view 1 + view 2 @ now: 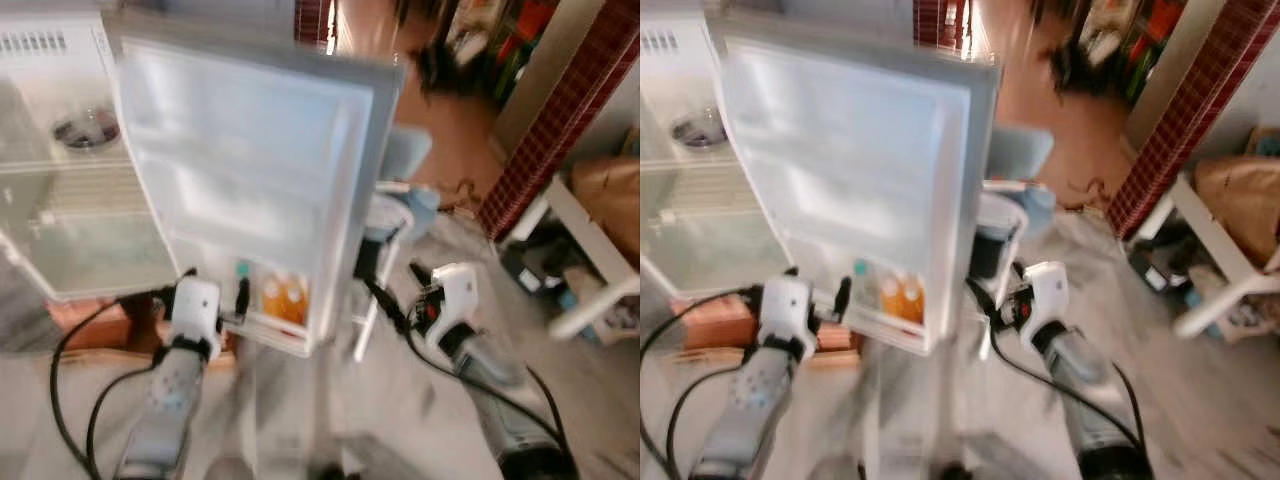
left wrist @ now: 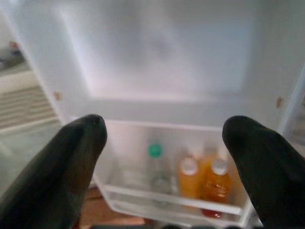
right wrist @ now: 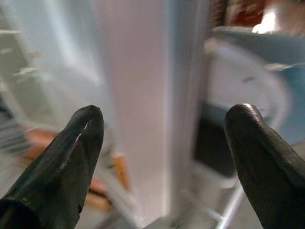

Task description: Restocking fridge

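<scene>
The white fridge door (image 1: 250, 170) stands swung open toward me, with the fridge interior (image 1: 70, 200) and its glass shelves to the left. In the door's bottom rack sit a clear bottle with a green cap (image 2: 155, 167) and two orange juice bottles (image 2: 205, 179). My left gripper (image 2: 164, 138) is open, empty and held just in front of that rack (image 1: 243, 295). My right gripper (image 3: 164, 129) is open and empty too, facing the door's outer edge (image 3: 152, 95); it hangs low at the right of the door (image 1: 385, 290).
A dark bowl (image 1: 85, 130) rests on an upper fridge shelf. A white and blue chair (image 1: 400, 210) stands behind the door. A red brick pillar (image 1: 560, 120) and a white rack (image 1: 590, 260) lie to the right. Black cables (image 1: 70, 380) trail from both arms.
</scene>
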### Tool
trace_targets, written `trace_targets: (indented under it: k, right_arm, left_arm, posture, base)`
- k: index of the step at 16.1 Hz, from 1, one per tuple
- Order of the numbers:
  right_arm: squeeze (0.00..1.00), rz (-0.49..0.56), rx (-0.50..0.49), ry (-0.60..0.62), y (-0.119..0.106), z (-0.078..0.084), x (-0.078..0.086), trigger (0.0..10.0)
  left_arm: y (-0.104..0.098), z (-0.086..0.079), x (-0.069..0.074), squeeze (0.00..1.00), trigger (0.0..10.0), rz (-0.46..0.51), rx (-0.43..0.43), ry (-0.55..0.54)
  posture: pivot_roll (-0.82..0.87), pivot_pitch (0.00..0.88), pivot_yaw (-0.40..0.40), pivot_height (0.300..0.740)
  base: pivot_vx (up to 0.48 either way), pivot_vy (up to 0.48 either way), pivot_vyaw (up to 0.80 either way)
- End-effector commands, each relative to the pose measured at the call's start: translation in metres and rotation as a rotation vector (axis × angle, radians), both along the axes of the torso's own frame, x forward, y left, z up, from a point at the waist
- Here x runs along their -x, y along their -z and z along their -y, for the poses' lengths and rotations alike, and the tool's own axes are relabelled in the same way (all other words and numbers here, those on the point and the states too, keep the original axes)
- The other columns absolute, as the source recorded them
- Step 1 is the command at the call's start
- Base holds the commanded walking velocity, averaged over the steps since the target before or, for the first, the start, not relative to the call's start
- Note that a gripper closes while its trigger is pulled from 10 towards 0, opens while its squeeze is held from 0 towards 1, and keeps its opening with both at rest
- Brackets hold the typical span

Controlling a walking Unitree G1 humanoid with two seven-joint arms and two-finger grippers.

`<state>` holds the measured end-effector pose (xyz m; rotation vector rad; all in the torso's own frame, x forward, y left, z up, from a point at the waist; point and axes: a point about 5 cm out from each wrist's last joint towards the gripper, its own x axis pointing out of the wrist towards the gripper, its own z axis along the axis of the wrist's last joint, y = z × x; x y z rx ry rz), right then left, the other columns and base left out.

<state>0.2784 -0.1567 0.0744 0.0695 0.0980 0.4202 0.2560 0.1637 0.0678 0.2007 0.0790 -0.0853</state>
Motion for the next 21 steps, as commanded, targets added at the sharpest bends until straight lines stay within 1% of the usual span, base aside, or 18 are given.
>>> trace_targets:
  k: [1,2,3,4,7,8,9,10,11,12,13,14,15,16,17,18,20,21]
  right_arm:
    - [0.0,0.033,-0.002,0.069,-0.008,0.001,-0.007,10.0]
    - [0.0,0.077,0.017,0.12,-0.013,-0.003,-0.011,10.0]
    - [0.0,0.091,0.019,0.154,-0.015,-0.004,-0.013,10.0]
    - [0.0,0.096,-0.02,0.226,-0.019,-0.003,-0.017,10.0]
    - [0.0,0.116,-0.017,0.391,-0.026,-0.001,-0.027,10.0]
    - [0.0,0.116,0.022,0.423,-0.028,-0.001,-0.033,10.0]
    - [0.0,0.118,0.021,0.451,-0.033,-0.004,-0.042,10.0]
    - [0.0,0.135,0.017,0.475,-0.042,-0.007,-0.051,10.0]
    - [0.0,0.14,0.013,0.476,-0.044,-0.008,-0.053,10.0]
    - [0.0,0.145,-0.014,0.487,-0.053,-0.012,-0.061,10.0]
    - [0.0,0.15,-0.07,0.45,-0.058,-0.018,-0.063,10.0]
    - [0.0,0.175,-0.171,0.339,-0.069,-0.034,-0.064,10.0]
    - [0.0,0.19,-0.254,0.201,-0.078,-0.052,-0.06,10.0]
    - [0.0,0.203,-0.315,0.085,-0.085,-0.067,-0.055,10.0]
    - [0.0,0.198,-0.472,-0.131,-0.099,-0.091,-0.04,10.0]
    - [0.0,0.208,-0.529,-0.226,-0.108,-0.1,-0.032,10.0]
    - [0.0,0.212,-0.698,-0.483,-0.133,-0.113,-0.004,10.0]
    - [0.0,0.198,-0.709,-0.593,-0.135,-0.114,0.008,10.0]
  left_arm:
    - [0.001,-0.007,0.002,0.0,10.0,-0.015,0.009,-0.045]
    - [0.006,-0.013,0.005,0.0,10.0,-0.031,-0.017,-0.041]
    - [0.008,-0.015,0.007,0.0,10.0,-0.035,-0.024,-0.051]
    - [0.008,-0.017,0.006,0.0,10.0,-0.038,-0.015,-0.068]
    - [0.012,-0.014,0.003,0.0,10.0,-0.071,-0.035,-0.091]
    - [0.022,-0.011,0.006,0.0,10.0,-0.135,-0.044,-0.072]
    - [0.035,-0.01,0.013,0.0,10.0,-0.216,-0.044,-0.066]
    - [0.044,-0.007,0.02,0.0,10.0,-0.271,-0.044,-0.045]
    - [0.045,-0.006,0.021,0.0,10.0,-0.278,-0.047,-0.036]
    - [0.054,-0.001,0.03,0.0,10.0,-0.347,-0.056,0.004]
    - [0.057,0.001,0.033,0.0,10.0,-0.372,-0.072,0.03]
    - [0.06,0.003,0.037,0.0,10.0,-0.394,-0.084,0.06]
    - [0.061,0.004,0.038,0.0,10.0,-0.41,-0.069,0.064]
    - [0.062,0.004,0.039,0.0,10.0,-0.422,-0.07,0.07]
    - [0.061,-0.001,0.041,0.0,10.0,-0.421,-0.076,0.052]
    - [0.061,-0.004,0.043,0.0,10.0,-0.419,-0.082,0.045]
    - [0.064,-0.02,0.053,0.0,10.0,-0.42,-0.1,-0.013]
    - [0.067,-0.027,0.06,0.0,10.0,-0.434,-0.107,-0.04]
  posture:
    - [0.12,0.078,-0.076,0.74]
    - [0.12,0.083,-0.068,0.74]
    - [0.12,0.077,-0.062,0.74]
    - [0.12,0.071,-0.061,0.74]
    - [0.12,0.067,-0.06,0.74]
    - [0.12,0.067,-0.06,0.74]
    - [0.11,0.068,-0.056,0.74]
    - [0.12,0.066,-0.059,0.74]
    - [0.12,0.066,-0.059,0.74]
    - [0.12,0.065,-0.063,0.74]
    - [0.13,0.066,-0.066,0.74]
    - [0.13,0.066,-0.066,0.74]
    - [0.13,0.066,-0.068,0.74]
    - [0.12,0.067,-0.067,0.74]
    - [0.12,0.067,-0.067,0.74]
    - [0.12,0.067,-0.067,0.74]
    - [0.14,0.075,-0.072,0.74]
    - [0.14,0.076,-0.076,0.74]
  base:
    - [0.0,0.0,0.73]
    - [0.0,0.0,0.73]
    - [0.0,0.0,0.73]
    - [0.0,0.0,0.73]
    - [0.0,0.0,0.66]
    - [0.0,0.0,0.0]
    - [0.0,0.0,0.0]
    - [0.0,0.0,0.0]
    - [0.0,0.0,0.0]
    - [0.0,0.0,0.0]
    - [0.0,0.0,0.0]
    - [0.0,0.0,0.0]
    - [0.0,0.0,0.0]
    - [0.0,0.0,0.0]
    - [0.0,0.0,0.0]
    - [0.0,0.0,0.0]
    - [0.0,0.0,0.0]
    - [0.0,0.0,0.0]
